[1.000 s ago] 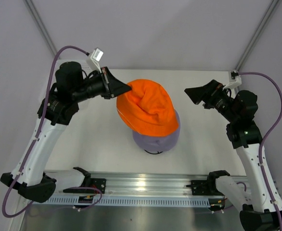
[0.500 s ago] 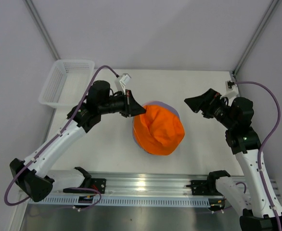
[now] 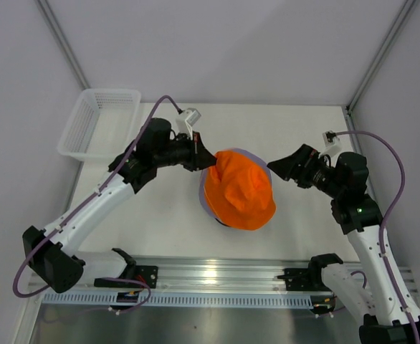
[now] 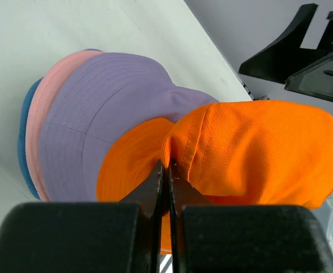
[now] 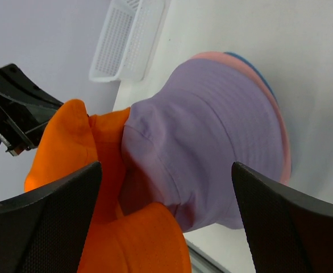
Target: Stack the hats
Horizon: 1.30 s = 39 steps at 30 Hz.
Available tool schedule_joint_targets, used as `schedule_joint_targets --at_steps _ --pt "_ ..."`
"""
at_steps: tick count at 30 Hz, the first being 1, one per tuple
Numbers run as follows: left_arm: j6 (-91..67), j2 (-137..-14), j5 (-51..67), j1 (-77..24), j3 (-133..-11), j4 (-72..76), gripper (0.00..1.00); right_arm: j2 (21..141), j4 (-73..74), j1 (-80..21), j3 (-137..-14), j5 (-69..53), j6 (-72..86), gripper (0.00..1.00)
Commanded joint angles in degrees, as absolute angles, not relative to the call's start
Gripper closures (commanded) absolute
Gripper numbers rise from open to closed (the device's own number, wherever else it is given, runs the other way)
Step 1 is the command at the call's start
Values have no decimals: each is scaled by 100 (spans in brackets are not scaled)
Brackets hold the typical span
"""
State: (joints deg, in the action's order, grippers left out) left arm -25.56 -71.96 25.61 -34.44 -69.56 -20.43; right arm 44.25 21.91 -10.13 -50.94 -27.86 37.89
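The orange hat (image 3: 240, 192) lies crumpled over the lavender hat (image 3: 203, 202) at the table's middle. My left gripper (image 3: 208, 161) is shut on a fold of the orange hat's (image 4: 257, 148) brim at its left edge; its tips (image 4: 167, 166) pinch the fabric. In the left wrist view the lavender hat (image 4: 98, 125) sits on the pink hat (image 4: 46, 96), which sits on the blue hat (image 4: 23, 133). My right gripper (image 3: 271, 168) stands open just right of the stack, touching nothing. Between its wide jaws (image 5: 166, 168) I see the lavender hat (image 5: 212, 142) and orange hat (image 5: 70, 153).
A white mesh basket (image 3: 99, 122) stands at the back left corner. A metal rail (image 3: 210, 276) runs along the near edge between the arm bases. A dark bit of stand (image 3: 223, 223) peeks out under the stack's near side.
My left gripper has carried the orange hat right and down onto the lavender hat. The right gripper has moved left, closer to the stack, still open.
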Motion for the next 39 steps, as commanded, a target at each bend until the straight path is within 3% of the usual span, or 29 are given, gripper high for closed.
schedule_joint_targets --at_steps 1,18,28,29,33,38,39 --pt "-1960 -6847 2584 -3480 -6926 -1601 99 4289 1943 -1168 -4966 -3129 4025 0" --pt "-2355 -6653 4131 -3480 -7242 263 99 4043 1943 -1274 -4948 -3067 4052 0" --pt "-2084 -7717 3331 -3472 -7533 -1248 97 3762 2022 -1274 -4940 -2830 4087 0" --pt "-2048 -7717 3383 -3472 -7515 -1283 94 3779 1995 -1274 -4939 -2847 4113 1" --pt "-1872 -7568 3419 -3472 -7234 -1283 63 3954 1470 -1283 -4861 -3119 4350 0" --pt "-1767 -7594 3340 -3472 -7295 -1379 42 4297 1003 -1432 -4790 -3348 4552 1" --pt "-1749 -7620 3340 -3472 -7373 -1476 33 4359 906 -1485 -4781 -3366 4561 1"
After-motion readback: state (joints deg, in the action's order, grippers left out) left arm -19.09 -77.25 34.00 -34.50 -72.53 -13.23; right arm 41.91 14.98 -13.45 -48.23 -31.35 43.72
